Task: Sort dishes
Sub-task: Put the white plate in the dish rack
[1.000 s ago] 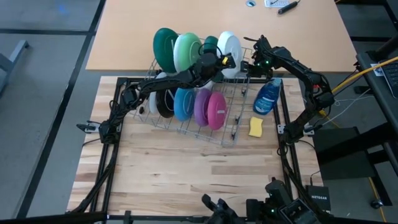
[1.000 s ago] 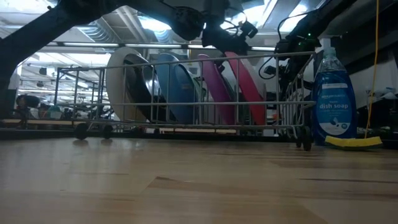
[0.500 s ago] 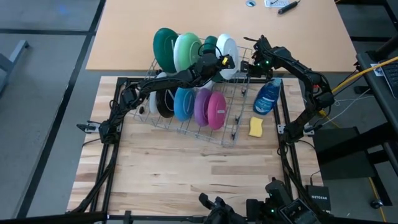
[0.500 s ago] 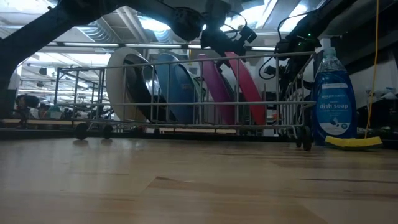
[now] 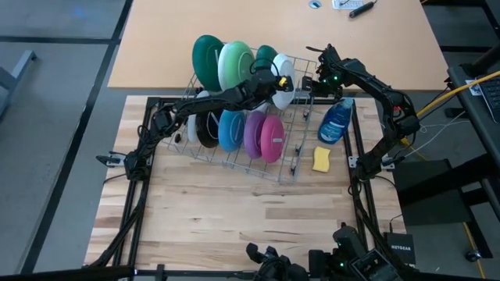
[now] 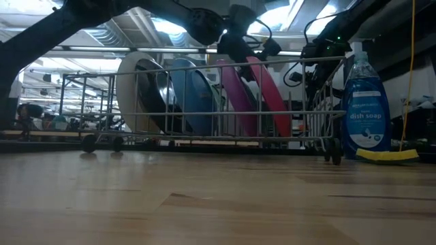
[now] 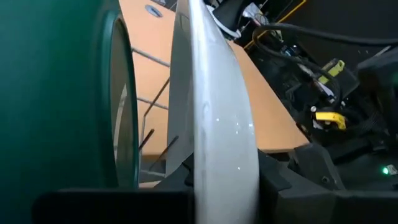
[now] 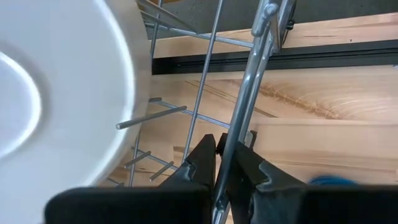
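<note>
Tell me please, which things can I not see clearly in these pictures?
- Left gripper on the white plate: in the high view the arm covers the fingertips; in the left wrist view the plate fills the middle.
- Dark green plates: hidden in the low view behind the front row of small dishes.
- Sponge: the low view shows only its edge, at the foot of the soap bottle.
- Rack wire in the right gripper: cut off by the picture's edge.

High view: even, bright overhead light, soft shadows on the counter (image 5: pixel 234 211). Low view: dim and backlit by ceiling lamps (image 6: pixel 170 26); arms read as silhouettes, near counter surface blurred. Left wrist view: white plate (image 7: pixel 214 124) close and out of focus, faint glare specks. Right wrist view: plate overexposed, edges soft.
</note>
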Motion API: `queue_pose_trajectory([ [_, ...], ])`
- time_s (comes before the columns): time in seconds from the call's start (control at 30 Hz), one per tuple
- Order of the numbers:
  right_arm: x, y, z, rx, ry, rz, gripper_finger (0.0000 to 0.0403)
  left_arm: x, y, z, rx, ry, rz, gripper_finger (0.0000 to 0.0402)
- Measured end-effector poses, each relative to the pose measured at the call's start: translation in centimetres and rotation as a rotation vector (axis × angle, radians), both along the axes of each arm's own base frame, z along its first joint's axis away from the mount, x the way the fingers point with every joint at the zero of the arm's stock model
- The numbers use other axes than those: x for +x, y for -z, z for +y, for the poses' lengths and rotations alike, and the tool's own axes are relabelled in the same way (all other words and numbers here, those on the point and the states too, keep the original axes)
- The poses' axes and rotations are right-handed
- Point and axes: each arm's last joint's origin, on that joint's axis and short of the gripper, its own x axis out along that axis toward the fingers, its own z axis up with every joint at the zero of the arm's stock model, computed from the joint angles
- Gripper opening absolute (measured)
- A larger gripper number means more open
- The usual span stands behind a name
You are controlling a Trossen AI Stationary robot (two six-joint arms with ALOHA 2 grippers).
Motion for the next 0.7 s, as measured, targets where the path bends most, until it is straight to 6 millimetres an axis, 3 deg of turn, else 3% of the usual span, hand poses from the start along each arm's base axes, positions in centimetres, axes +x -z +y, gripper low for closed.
queue_pose_trajectory([
  [0.7, 0.0, 0.0, -0.1, -0.001, 0.002, 0.000, 0.0024, -0.6, -1.0, 1.6, 0.048, -0.014, -0.088, 0.0147],
])
